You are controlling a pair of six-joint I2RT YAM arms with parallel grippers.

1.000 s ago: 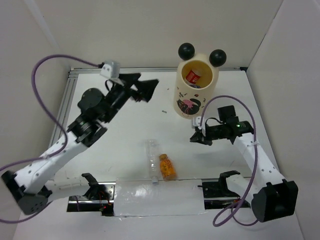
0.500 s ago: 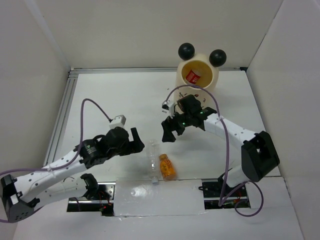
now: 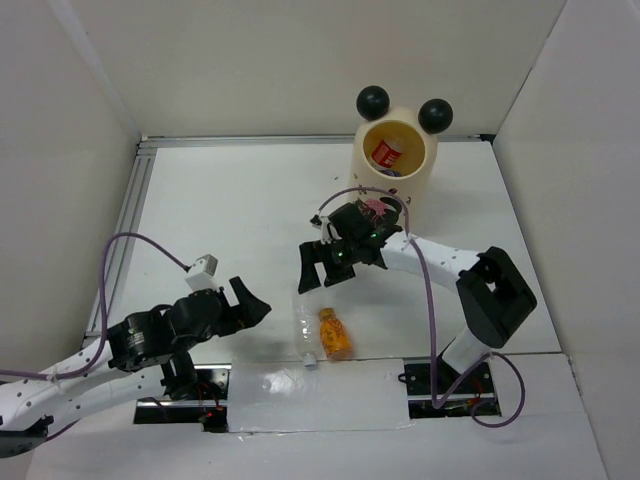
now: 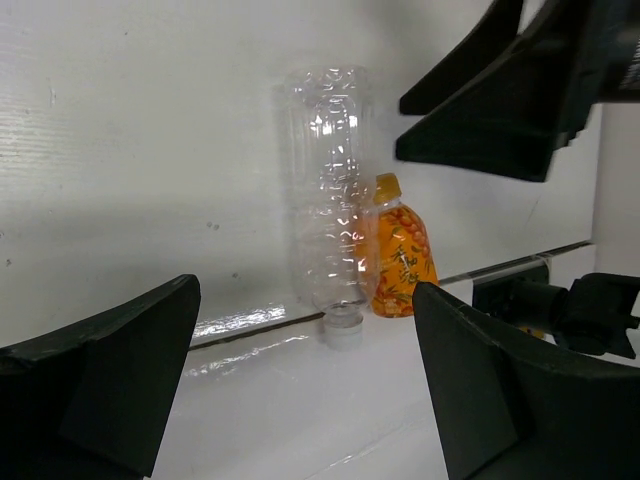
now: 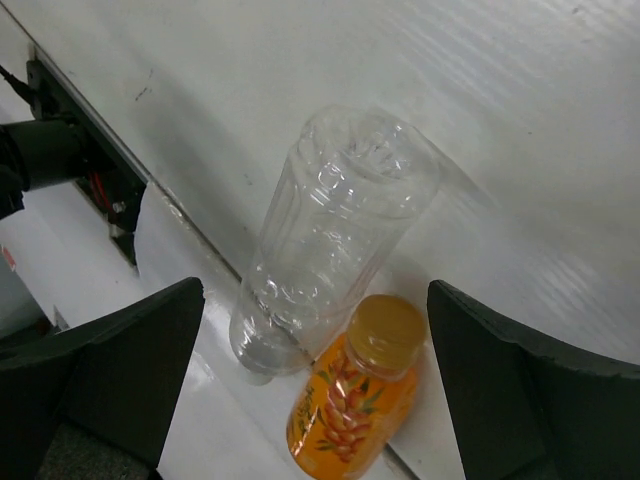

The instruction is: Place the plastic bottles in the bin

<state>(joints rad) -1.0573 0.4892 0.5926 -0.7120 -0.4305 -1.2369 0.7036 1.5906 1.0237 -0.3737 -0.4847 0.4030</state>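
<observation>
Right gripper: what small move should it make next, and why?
Probably lower the right gripper onto the clear bottle. Its jaws stand open and empty above it, and the wrist view frames that bottle between them. It lies on the table beside the orange bottle, both outside the bin.

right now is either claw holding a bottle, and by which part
Nothing is held. The left claw and the right claw are both open and empty, near the clear bottle and orange bottle.

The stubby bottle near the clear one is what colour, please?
Stubby bottle: orange, cap included; the right wrist view shows it best.
</observation>
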